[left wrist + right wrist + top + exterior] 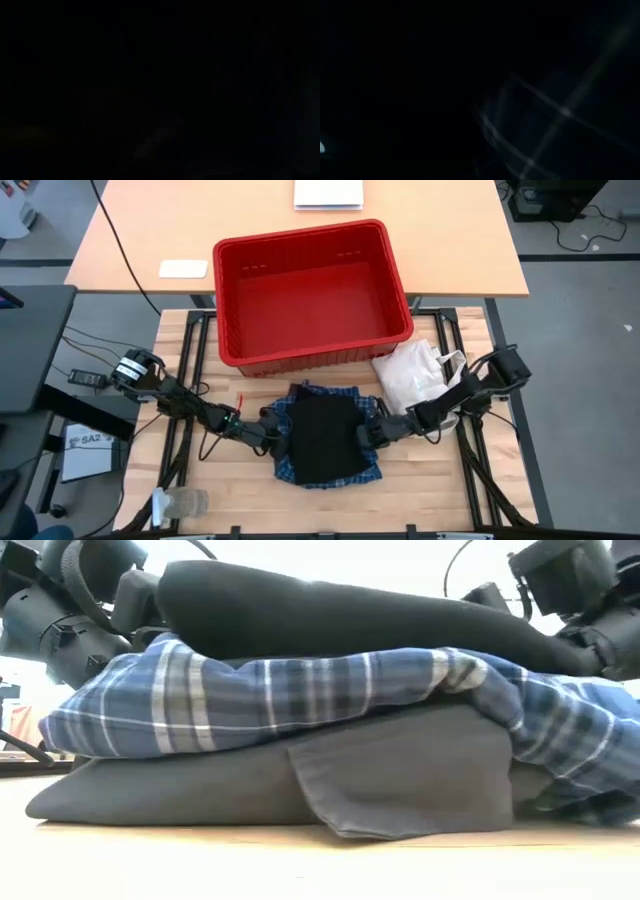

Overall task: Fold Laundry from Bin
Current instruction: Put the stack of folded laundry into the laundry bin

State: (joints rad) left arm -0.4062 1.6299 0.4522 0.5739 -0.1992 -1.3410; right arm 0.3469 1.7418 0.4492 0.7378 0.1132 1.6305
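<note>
A folded stack of laundry lies on the wooden table's middle. A dark grey piece (400,780) is at the bottom, the blue-and-white plaid shirt (330,393) (300,685) lies on it, and a black piece (322,438) (330,615) is on top. My left gripper (277,430) stands at the stack's left side and my right gripper (368,430) at its right side. Both have wide jaws, and the cloth hides their fingertips. Both wrist views are dark, close against cloth. The red bin (310,290) stands beyond the stack. My left gripper comes at the stack's left edge (286,432) slanting down from the table's left. The layers hide its fingertips, so I cannot tell what it touches. My right gripper comes at the stack's right edge (360,430) slanting down from the table's right. Plaid cloth (540,130) is close before it, and I cannot tell whether it touches.
A white fabric bag (415,375) with cords lies just right of the stack, under my right arm. A clear plastic thing (180,502) sits at the near left corner. Bare wood shows along the near edge, in front of the stack.
</note>
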